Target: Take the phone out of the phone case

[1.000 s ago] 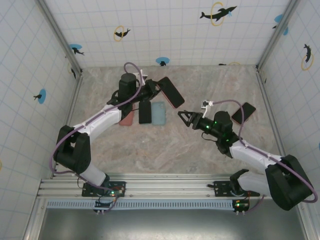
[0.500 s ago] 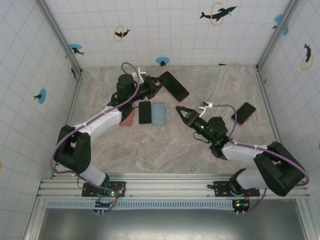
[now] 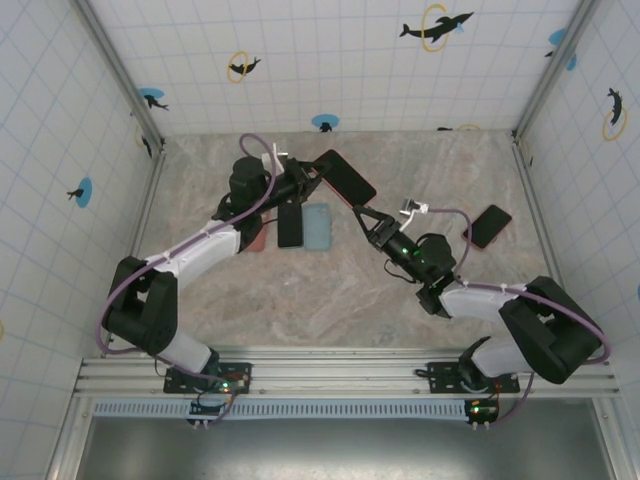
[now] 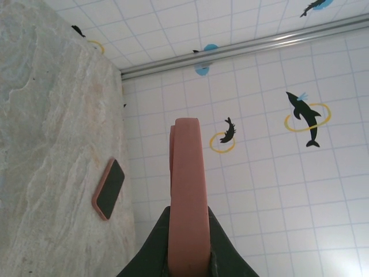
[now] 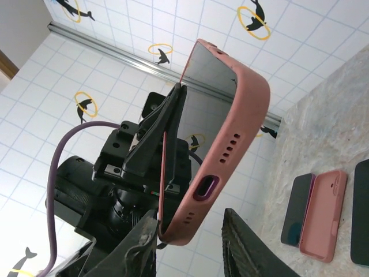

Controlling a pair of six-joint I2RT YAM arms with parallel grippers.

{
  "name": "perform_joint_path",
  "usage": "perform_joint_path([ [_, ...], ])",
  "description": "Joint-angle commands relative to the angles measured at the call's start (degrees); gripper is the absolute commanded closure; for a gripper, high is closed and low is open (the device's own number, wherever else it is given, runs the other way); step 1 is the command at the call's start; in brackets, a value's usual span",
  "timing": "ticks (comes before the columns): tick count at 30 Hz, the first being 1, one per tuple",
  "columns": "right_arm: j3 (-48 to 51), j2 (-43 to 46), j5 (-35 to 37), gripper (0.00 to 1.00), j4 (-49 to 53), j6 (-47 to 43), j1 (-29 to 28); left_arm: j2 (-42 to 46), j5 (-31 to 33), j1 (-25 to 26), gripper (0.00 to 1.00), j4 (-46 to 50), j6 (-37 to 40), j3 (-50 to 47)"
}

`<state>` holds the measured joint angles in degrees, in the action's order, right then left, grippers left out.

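Closing in since a second ago: right gripper point(image 3: 358, 212) has swung from mid-worktop up to the raised phone case point(image 3: 350, 178). Its jaws have narrowed and now sit part open astride the case's lower end, one finger point(image 5: 242, 248) just clear of it. Left gripper point(image 3: 308, 180) is clamped on the case edge, holding it tilted above the worktop's point(image 3: 330, 300) back-middle part, phone point(image 5: 207, 75) seated inside. White tiled walls point(image 3: 330, 60), dolphin stickers. Worktop mottled beige, stone-look. Case salmon pink, matte, rounded corners, port slots. Lying flat below: black phone point(image 3: 290, 224), pale blue case point(image 3: 317, 226), pink case point(image 3: 255, 238). Another cased phone point(image 3: 487, 226) near the right edge.
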<state>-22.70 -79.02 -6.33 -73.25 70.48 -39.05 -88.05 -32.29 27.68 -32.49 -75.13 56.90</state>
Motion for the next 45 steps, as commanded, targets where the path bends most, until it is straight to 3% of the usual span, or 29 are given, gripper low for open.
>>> perform_joint_path([
  [1,-3.5,-1.6,-0.6,0.69,-4.0,0.3,-0.3,2.9,-0.5,-0.3,0.88,-5.5,-2.0,0.0],
  [5,-4.3,-3.1,-1.7,0.76,-5.3,0.3,-0.3,3.2,-0.6,-0.3,0.88,-5.7,-2.3,-0.3],
  [22,-2.8,-4.3,-4.2,0.84,-6.1,-1.5,1.1,4.6,1.0,-0.4,0.90,-6.4,-5.7,-0.5],
  [39,-10.5,-4.8,-18.7,0.88,10.0,-18.1,7.7,7.1,-1.5,0.4,0.95,-9.8,-13.1,-0.5],
  [45,-11.9,-6.2,-20.6,0.89,11.5,-19.4,9.9,7.5,-1.2,0.5,0.97,-11.5,-14.4,-2.1],
])
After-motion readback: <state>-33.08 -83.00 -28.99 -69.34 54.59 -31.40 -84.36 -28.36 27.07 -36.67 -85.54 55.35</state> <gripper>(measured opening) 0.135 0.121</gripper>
